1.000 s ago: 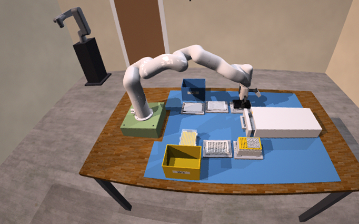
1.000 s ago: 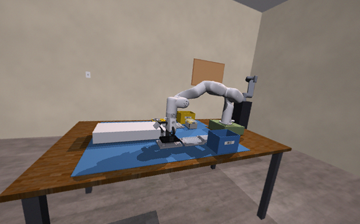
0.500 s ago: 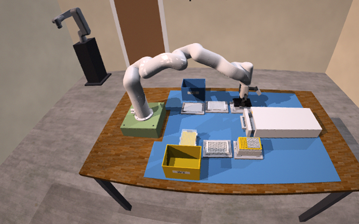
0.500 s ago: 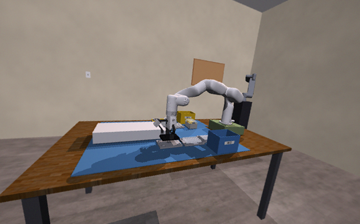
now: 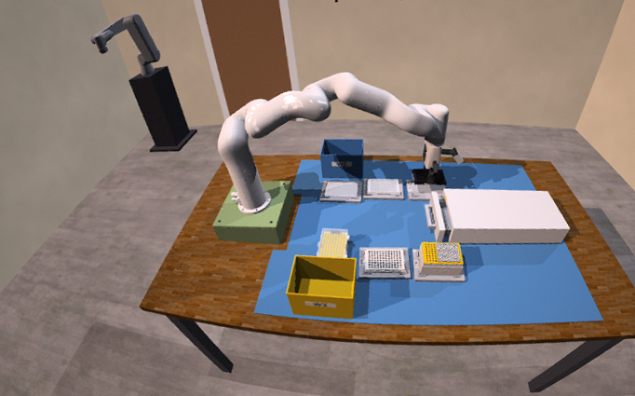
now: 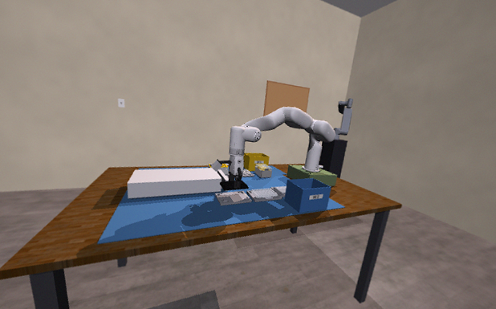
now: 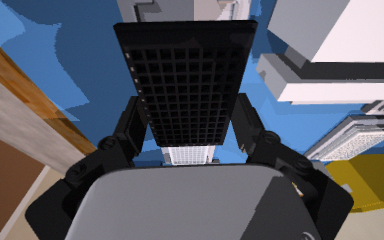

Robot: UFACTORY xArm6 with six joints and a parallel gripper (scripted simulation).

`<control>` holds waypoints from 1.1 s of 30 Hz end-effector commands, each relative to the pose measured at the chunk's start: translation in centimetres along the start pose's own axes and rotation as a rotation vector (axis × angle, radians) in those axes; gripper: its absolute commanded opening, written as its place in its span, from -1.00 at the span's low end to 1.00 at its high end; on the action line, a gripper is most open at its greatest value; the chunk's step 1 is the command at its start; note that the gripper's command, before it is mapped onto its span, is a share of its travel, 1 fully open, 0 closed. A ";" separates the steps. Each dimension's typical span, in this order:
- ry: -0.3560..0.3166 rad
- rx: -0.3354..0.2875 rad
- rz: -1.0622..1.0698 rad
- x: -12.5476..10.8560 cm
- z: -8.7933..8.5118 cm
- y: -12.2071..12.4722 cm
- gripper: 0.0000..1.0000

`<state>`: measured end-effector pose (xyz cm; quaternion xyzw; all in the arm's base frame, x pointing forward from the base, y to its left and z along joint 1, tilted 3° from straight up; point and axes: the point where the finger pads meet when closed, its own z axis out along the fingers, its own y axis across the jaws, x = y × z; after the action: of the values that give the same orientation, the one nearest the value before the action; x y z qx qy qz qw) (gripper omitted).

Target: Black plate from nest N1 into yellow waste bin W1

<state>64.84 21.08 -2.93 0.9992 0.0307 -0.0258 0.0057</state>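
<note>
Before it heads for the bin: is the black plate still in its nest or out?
Out. The black plate is clamped between the gripper fingers, raised clear of the grey nest.

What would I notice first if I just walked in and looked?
Probably the long white arm arching over the bench, with its gripper shut on a black plate full of little square holes, lifted above its grey nest. Next, the bright yellow bin at the near edge of the blue mat.
</note>
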 end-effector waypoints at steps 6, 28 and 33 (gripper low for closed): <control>0.007 0.002 0.000 0.2 -2.0 0.0 -1.00; 0.007 0.002 0.000 0.2 -5.0 0.0 -1.00; 0.007 0.002 0.000 0.1 -5.9 0.0 -1.00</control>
<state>65.08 21.14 1.93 0.9992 0.0307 -0.0256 0.0057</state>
